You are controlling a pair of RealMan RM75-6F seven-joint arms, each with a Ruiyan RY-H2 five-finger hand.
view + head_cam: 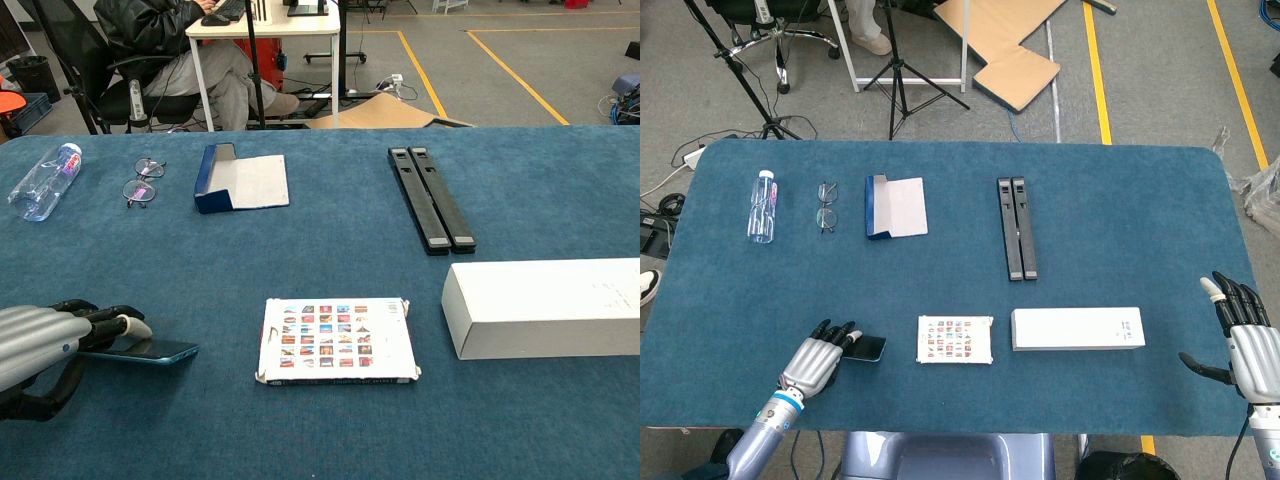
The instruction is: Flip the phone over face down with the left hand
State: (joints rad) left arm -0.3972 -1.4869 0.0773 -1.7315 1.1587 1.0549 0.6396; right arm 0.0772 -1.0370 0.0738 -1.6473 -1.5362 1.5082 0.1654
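Observation:
The phone [150,350] is a dark slab with a blue edge at the table's front left, left of the picture card; it also shows in the head view as the phone [868,347]. My left hand [45,345] grips its left end, fingers curled over the top and thumb beneath, and the phone is raised off the cloth and tilted so mostly its edge shows. The left hand [818,359] covers much of it from above. My right hand [1244,335] hovers over the front right edge, fingers spread, holding nothing.
A picture card [338,339] lies right of the phone, with a long white box [545,307] to its right. Further back are a water bottle [44,179], glasses [142,179], an open blue-and-white case [241,181] and two black bars [431,198].

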